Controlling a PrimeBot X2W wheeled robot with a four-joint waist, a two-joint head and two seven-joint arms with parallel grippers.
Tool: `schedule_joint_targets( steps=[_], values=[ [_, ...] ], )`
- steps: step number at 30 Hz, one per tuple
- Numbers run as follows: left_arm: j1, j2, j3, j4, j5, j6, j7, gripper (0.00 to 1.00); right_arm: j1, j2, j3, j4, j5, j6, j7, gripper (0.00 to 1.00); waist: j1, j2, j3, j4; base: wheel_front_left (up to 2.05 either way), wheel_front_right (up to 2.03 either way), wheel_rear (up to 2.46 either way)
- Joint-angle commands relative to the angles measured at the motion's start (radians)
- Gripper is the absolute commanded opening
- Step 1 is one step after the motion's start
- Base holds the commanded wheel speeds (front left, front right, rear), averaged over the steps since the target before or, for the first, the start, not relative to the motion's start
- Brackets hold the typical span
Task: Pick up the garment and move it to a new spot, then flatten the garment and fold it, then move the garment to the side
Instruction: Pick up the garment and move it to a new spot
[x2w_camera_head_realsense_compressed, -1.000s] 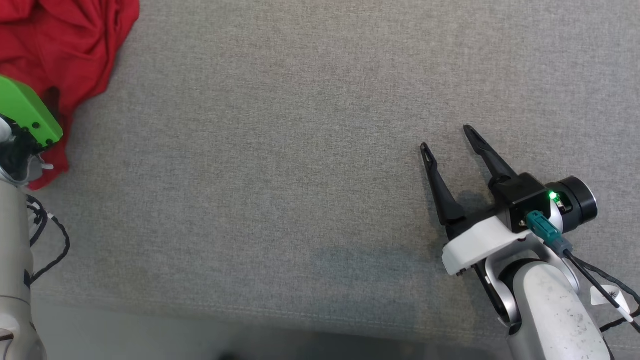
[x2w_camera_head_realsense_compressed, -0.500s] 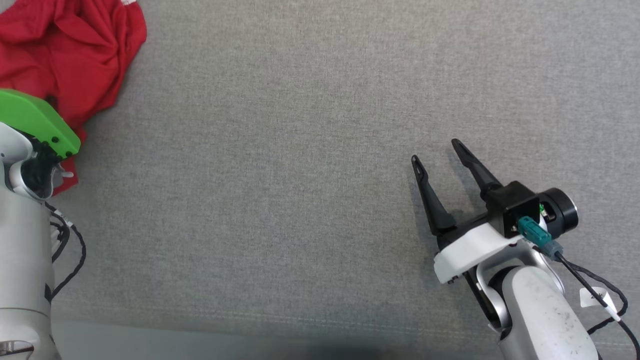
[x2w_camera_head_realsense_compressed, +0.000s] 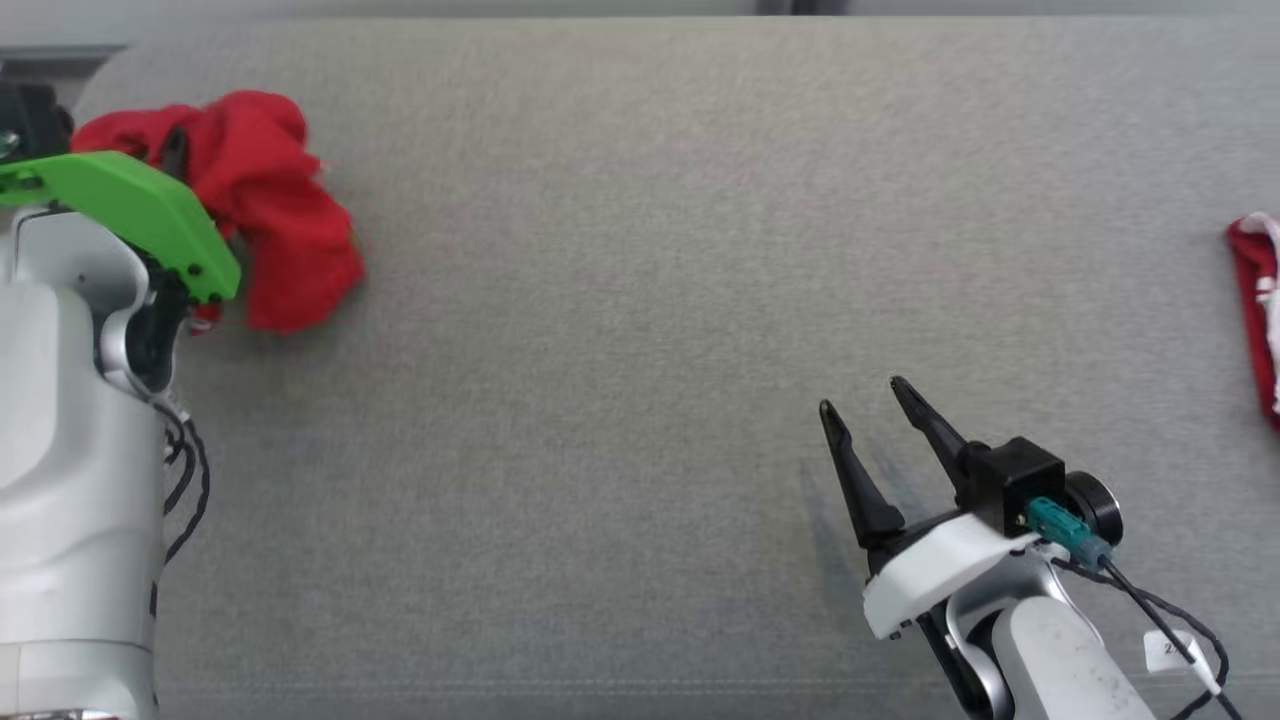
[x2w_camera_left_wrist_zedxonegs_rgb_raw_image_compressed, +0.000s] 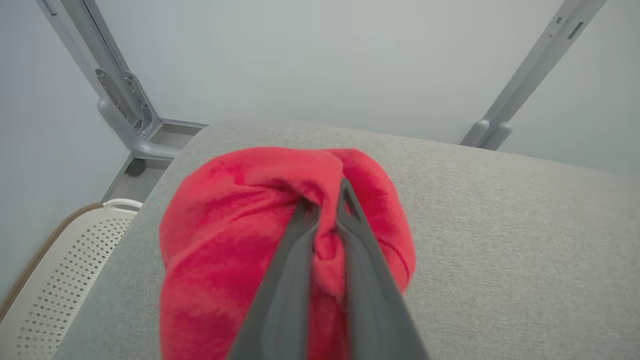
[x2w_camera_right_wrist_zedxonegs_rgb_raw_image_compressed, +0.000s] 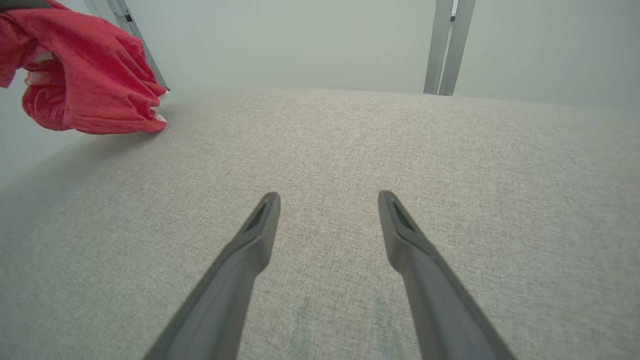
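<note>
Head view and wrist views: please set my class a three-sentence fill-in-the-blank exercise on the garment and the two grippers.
1. The left gripper is shut on the ____ garment.
2. The right gripper is ____, with nothing between its fingers.
3. Under both grippers lies a ____ fabric-covered table.

Missing words: red; open; grey

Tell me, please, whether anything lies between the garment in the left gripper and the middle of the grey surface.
Nothing visible does. The left gripper is shut on the red garment, and the grey surface from there to its middle carries nothing. The open right gripper and another red cloth sit further right, beyond it.
</note>
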Motion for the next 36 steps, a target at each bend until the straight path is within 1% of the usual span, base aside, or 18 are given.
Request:
schedule_joint_targets(
  steps=[1, 5, 8, 12, 16, 17, 21, 24, 27, 29, 32, 33, 36],
  values=[
    [0.018, -0.008, -0.011, -0.04, 0.006, -0.005, 0.013, 0.0, 0.023, -0.002, -0.001, 0.011, 0.009, 0.0, -0.008, 1.0, 0.0, -0.0001, -0.118, -0.115, 0.0, 0.0, 0.0],
    [0.028, -0.029, -0.053, -0.145, 0.013, -0.008, 0.062, 0.0, 0.039, -0.002, -0.001, 0.018, 0.018, 0.0, -0.009, 1.0, 0.0, -0.0001, -0.146, -0.173, 0.0, 0.0, 0.0],
    [0.041, -0.055, -0.094, -0.225, -0.011, -0.019, 0.108, 0.0, 0.048, -0.002, 0.002, 0.018, 0.02, 0.0, -0.011, 1.0, 0.0, -0.0001, -0.151, -0.218, 0.0, 0.0, 0.0],
    [0.05, -0.074, -0.154, -0.336, -0.046, -0.028, 0.158, 0.0, 0.05, -0.002, -0.003, 0.016, 0.029, 0.0, -0.015, 1.0, 0.0, -0.0001, -0.139, -0.272, 0.0, 0.0, 0.0],
    [0.058, -0.074, -0.219, -0.415, -0.081, -0.032, 0.216, 0.0, 0.048, -0.002, -0.004, 0.015, 0.031, 0.0, -0.019, 1.0, 0.0, -0.0001, -0.121, -0.326, 0.0, 0.0, 0.0],
    [0.058, -0.074, -0.219, -0.415, -0.081, -0.032, 0.216, 0.0, 0.048, -0.002, -0.004, 0.015, 0.031, 0.0, -0.019, 1.0, 0.0, -0.0001, -0.121, -0.326, 0.0, 0.0, 0.0],
    [0.055, -0.079, -0.288, -0.484, -0.143, -0.034, 0.279, 0.0, 0.038, -0.001, -0.005, 0.011, 0.041, 0.0, -0.028, 1.0, 0.0, -0.0001, -0.091, -0.37, 0.0, 0.0, 0.0],
    [0.051, -0.063, -0.331, -0.516, -0.185, -0.033, 0.321, 0.0, 0.026, -0.001, -0.004, 0.013, 0.049, 0.0, -0.038, 1.0, 0.0, -0.0001, -0.063, -0.392, 0.0, 0.0, 0.0],
    [0.034, -0.045, -0.359, -0.506, -0.174, -0.033, 0.332, 0.0, 0.018, -0.001, -0.001, 0.016, 0.055, 0.0, -0.047, 1.0, 0.0, -0.0001, -0.034, -0.409, 0.0, 0.0, 0.0],
    [0.022, -0.034, -0.374, -0.474, -0.144, -0.031, 0.322, 0.0, 0.008, -0.001, 0.004, 0.019, 0.062, 0.0, -0.055, 1.0, 0.0, -0.0001, -0.012, -0.422, 0.0, 0.0, 0.0],
    [0.011, -0.038, -0.396, -0.403, -0.116, -0.025, 0.305, 0.0, -0.007, -0.001, 0.013, 0.023, 0.072, 0.0, -0.065, 1.0, 0.0, -0.0001, 0.018, -0.443, 0.0, 0.0, 0.0],
    [0.009, -0.049, -0.395, -0.377, -0.123, -0.025, 0.295, 0.0, -0.012, -0.001, 0.015, 0.026, 0.075, 0.0, -0.068, 1.0, 0.0, -0.0001, 0.028, -0.449, 0.0, 0.0, 0.0],
    [-0.02, -0.05, -0.4, -0.298, -0.085, -0.014, 0.233, 0.0, -0.026, -0.001, 0.024, 0.03, 0.084, 0.0, -0.078, 1.0, 0.0, -0.0001, 0.057, -0.466, 0.0, 0.0, 0.0]
  ],
)
